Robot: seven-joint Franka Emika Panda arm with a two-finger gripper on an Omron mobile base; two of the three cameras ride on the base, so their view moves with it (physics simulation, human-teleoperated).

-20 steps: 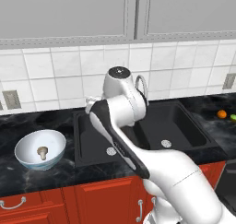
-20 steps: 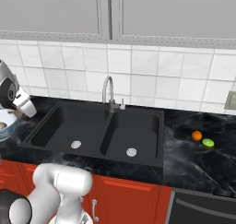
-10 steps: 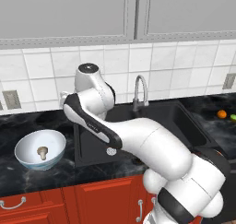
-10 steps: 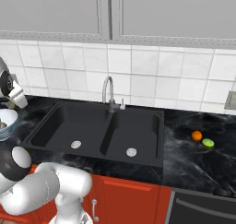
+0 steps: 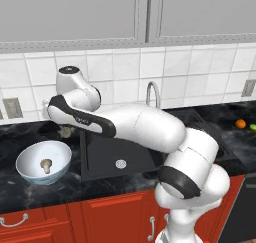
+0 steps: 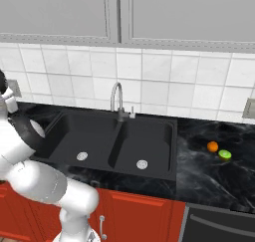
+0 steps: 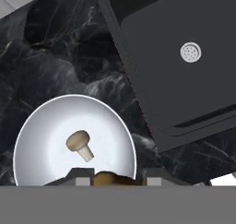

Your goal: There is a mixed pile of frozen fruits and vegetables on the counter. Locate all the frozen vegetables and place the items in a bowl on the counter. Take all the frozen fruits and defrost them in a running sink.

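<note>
So I've got the hand [image 7: 114,181] up over the bowl [image 7: 37,126] on the left end of the black tabletop [image 5: 30,192], and from the hand cam there's a tan-brown mushroom [image 7: 110,178] pinched between the finger tips, so it's clamped on that one. The other mushroom [image 7: 80,144] is lying inside the bowl, cap up-left, stem down-right. The bowl sits just beside the left basin of the sink [image 6: 89,136], not touching it as far as I can tell. Over on the right side of the tabletop, the orange ball [image 6: 212,146] and the lime green ball [image 6: 224,155] sit close together, well apart from the bowl.
</note>
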